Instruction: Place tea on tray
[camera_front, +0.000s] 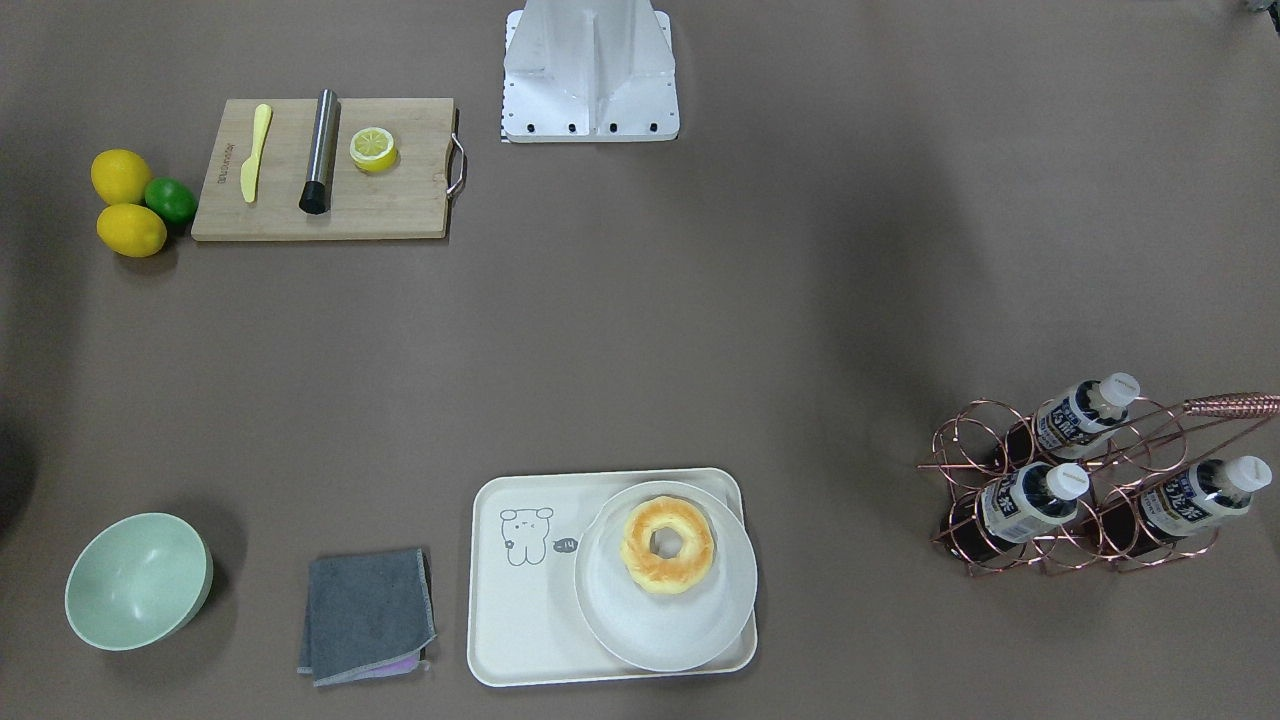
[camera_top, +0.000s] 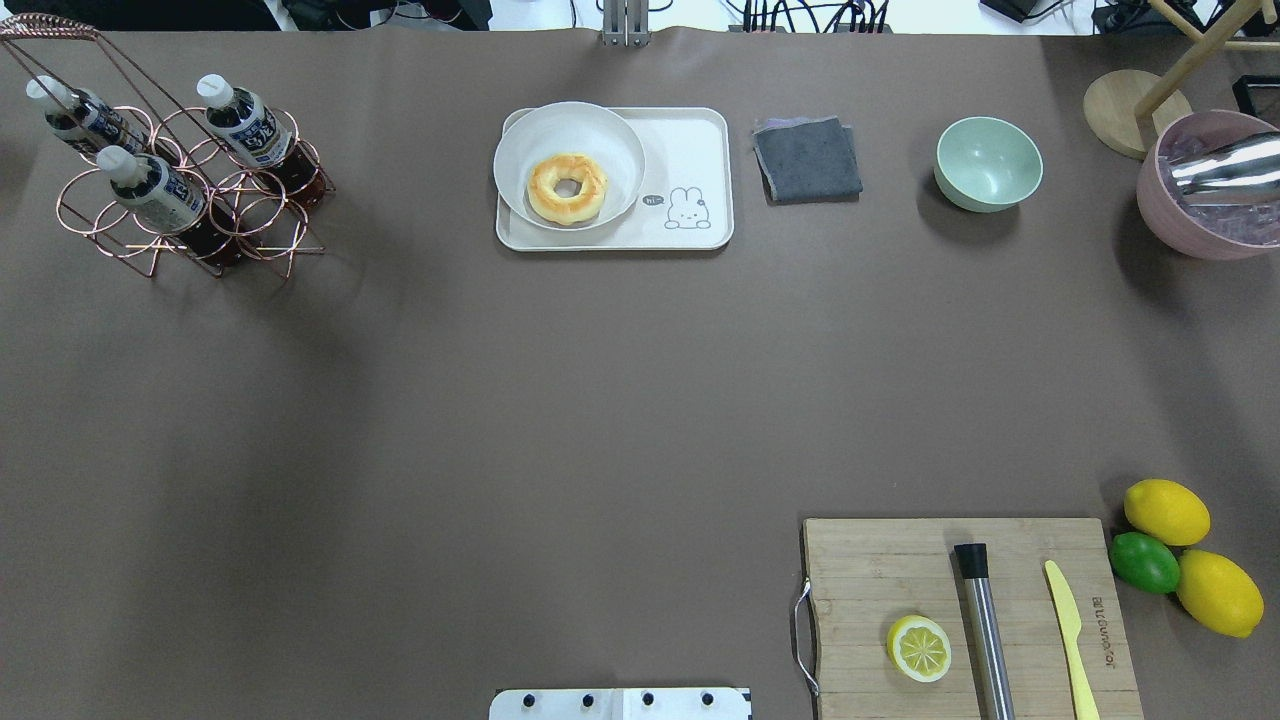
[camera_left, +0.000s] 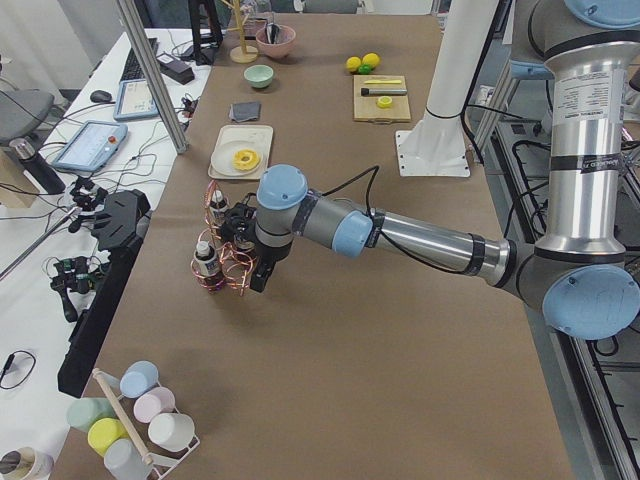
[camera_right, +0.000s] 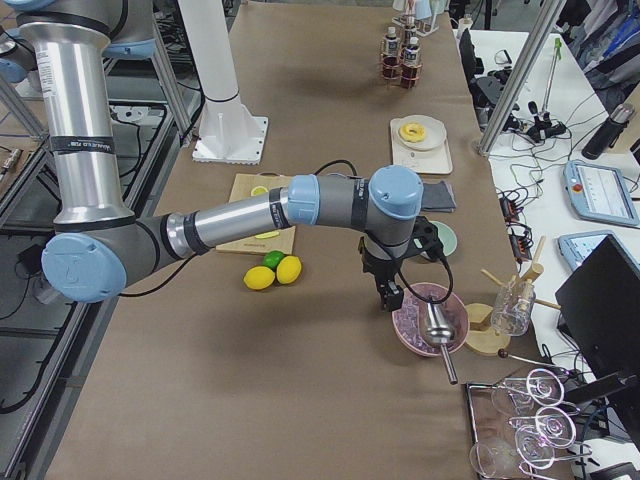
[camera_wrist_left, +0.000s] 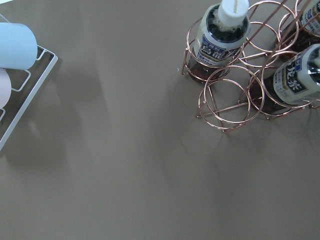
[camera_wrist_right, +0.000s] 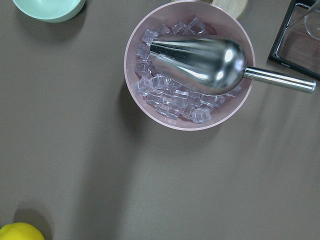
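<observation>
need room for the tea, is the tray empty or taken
Partly taken. A plate with a donut covers one end of the tray; the other end is bare.

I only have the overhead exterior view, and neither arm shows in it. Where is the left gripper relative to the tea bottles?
Observer: The exterior left view shows the left gripper beside the copper rack; open or shut, I cannot tell.
Operator: Is it centred over a bottle?
Observer: No. In the left wrist view the nearest tea bottle sits top right, with bare table under the camera.
Operator: And the right arm?
Observer: The exterior right view has the right gripper by the pink ice bowl, far from the tray.
</observation>
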